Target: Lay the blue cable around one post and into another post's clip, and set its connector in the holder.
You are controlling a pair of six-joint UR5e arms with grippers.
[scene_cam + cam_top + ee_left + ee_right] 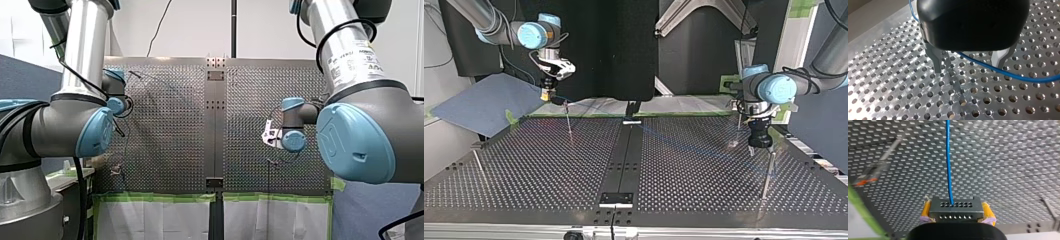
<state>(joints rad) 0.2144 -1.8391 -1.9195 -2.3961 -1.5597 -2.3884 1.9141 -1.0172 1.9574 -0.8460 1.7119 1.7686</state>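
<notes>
Between my right gripper's (956, 208) yellow pads (926, 211), the connector (955, 213) is sitting pinched, blue cable (948, 162) running straight ahead over the perforated table (1010, 157). My left gripper (970, 68) is hovering spread, cable crossing between its fingers. Risk: unheld cable slipping out, missing the nearby post (768, 170).

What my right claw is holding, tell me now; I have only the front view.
Observer: The right wrist view shows your right claw shut on the black connector, with yellow pads on both sides.
Operator: Report the cable.
Observer: The blue cable comes out of a hole in the connector and runs ahead over the table.
Operator: Now the left claw.
Observer: In the left wrist view your left claw is open. The cable crosses between its fingers, ungripped.
</notes>
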